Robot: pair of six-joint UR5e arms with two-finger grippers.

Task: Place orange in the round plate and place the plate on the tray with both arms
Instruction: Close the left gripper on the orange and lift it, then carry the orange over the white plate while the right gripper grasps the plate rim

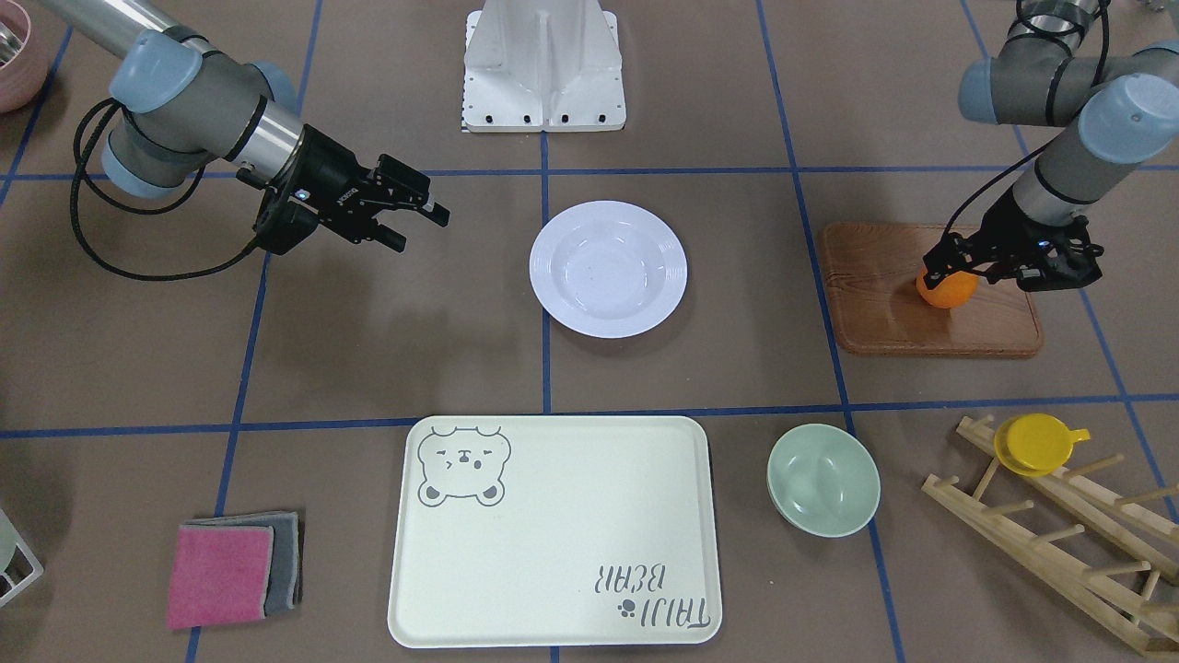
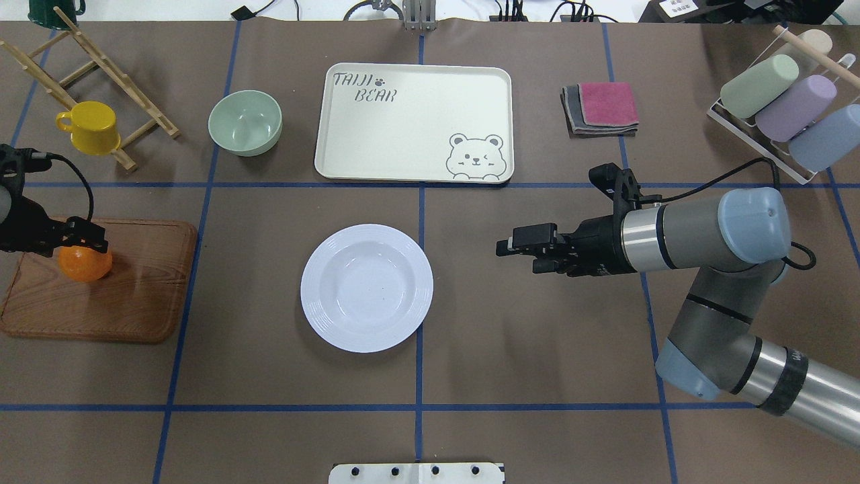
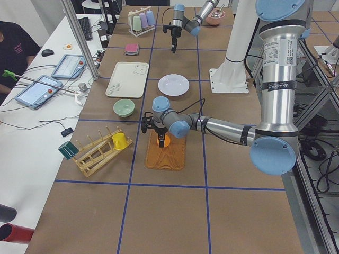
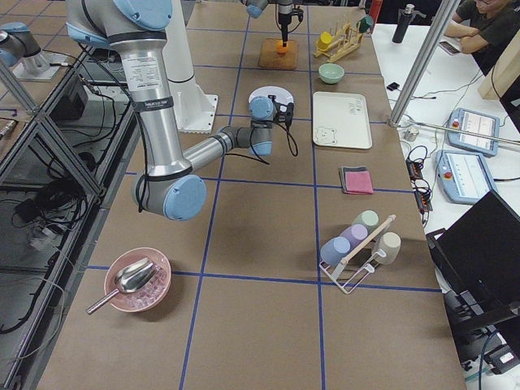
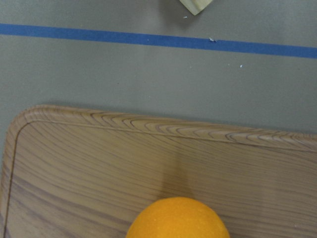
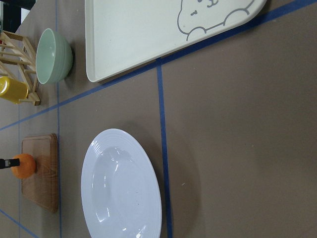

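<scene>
Most of my left arm is cut off at the overhead view's 9 o'clock edge. On the brown worktop [image 2: 537, 349] the cream tray [image 2: 403, 134] lies at 12 o'clock from the round plate [image 2: 366, 288]. Grey lettering in one corner of the tray reads "TAIJI BEAR" beside a paw print, and a grey bear face sits in the opposite corner. A wooden board [image 2: 134, 296] lies at 9 o'clock from the plate, well apart from it. The plate is glossy white and deep, with a wide ridged rim.

My right gripper [image 2: 521, 255] hovers at 3 o'clock from the plate with its fingers apart. The white print on its body is too small to read. My left gripper [image 1: 953, 269] points down over the orange [image 2: 84, 264], and its black fingers hide the top of the fruit. I cannot tell whether they clamp it. My left wrist camera catches only the fruit's upper curve at its bottom edge. The orange is small, round, bright and finely dimpled, and it sits on the board's 12 o'clock half.
</scene>
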